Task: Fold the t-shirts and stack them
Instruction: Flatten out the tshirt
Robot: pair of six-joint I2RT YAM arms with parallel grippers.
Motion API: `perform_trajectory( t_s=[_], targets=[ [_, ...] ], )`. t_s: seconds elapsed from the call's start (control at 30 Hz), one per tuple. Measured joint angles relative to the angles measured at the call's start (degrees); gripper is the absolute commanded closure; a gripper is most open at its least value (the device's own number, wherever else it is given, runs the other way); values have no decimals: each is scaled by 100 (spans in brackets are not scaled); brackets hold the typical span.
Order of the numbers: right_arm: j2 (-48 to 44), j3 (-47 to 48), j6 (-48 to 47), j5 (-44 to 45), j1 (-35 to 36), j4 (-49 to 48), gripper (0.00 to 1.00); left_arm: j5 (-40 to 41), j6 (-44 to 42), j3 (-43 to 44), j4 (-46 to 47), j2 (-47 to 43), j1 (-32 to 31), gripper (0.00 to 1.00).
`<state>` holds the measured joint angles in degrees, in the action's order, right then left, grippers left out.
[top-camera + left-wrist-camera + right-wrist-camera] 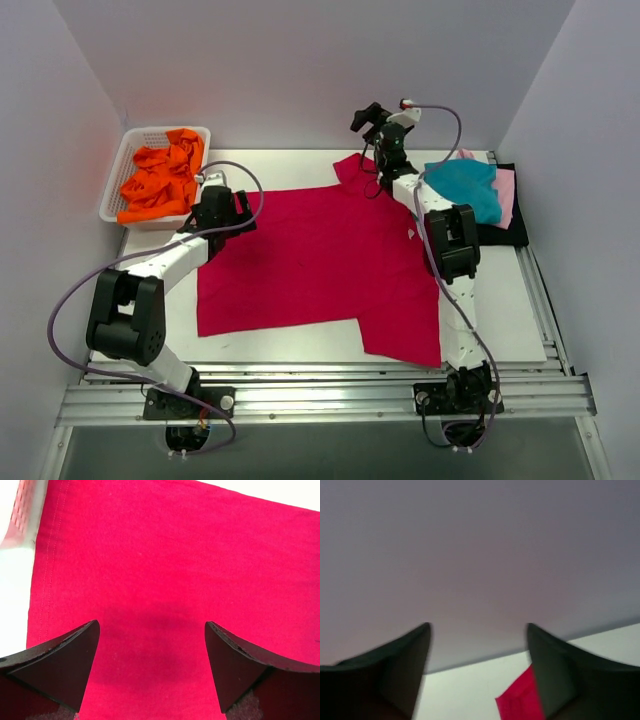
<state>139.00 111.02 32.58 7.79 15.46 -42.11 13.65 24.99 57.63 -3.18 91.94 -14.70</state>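
bench (500,320) carries the crimson t-shirt (310,265), spread flat at centre; white basket (118,170) at far left holds the crumpled orange t-shirt (160,180); at far right the teal t-shirt (470,185) lies on the pink t-shirt (506,195) and black t-shirt (505,235); left claw (152,630), jaws wide and empty, hangs over the crimson cloth's far left corner; right claw (479,630), jaws wide and empty, sits above the far sleeve.

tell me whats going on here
Two arms work on a large crimson-red cloth t-shirt spread flat. The left gripper is open near its hem; the right gripper is open and empty above the far sleeve. A teal shirt, pale pink shirt and black shirt lie stacked far right; an orange shirt sits in the white plastic lattice basket.
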Motion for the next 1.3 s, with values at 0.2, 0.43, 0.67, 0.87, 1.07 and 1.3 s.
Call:
perform_trajectory(
  t_s=[0.2,0.43,0.67,0.87,1.07,1.3],
  targets=[
    [-199,509,-138,164,-144,691,100,-2,0,0,-4,0,-28,5],
    [697,1563,-107,79,-273,1943,100,-2,2,-2,-2,0,-37,5],
    [1274,1563,61,-111,-398,2592,100,0,2,-2,0,0,-39,5],
    [1368,1580,177,-140,-490,2702,100,0,2,-2,-2,0,-59,5],
    [1379,1749,286,-144,-551,2699,100,0,2,0,0,0,-59,5],
    [1517,1851,479,-227,-579,2717,100,2,0,0,2,33,-59,5]
  ],
)
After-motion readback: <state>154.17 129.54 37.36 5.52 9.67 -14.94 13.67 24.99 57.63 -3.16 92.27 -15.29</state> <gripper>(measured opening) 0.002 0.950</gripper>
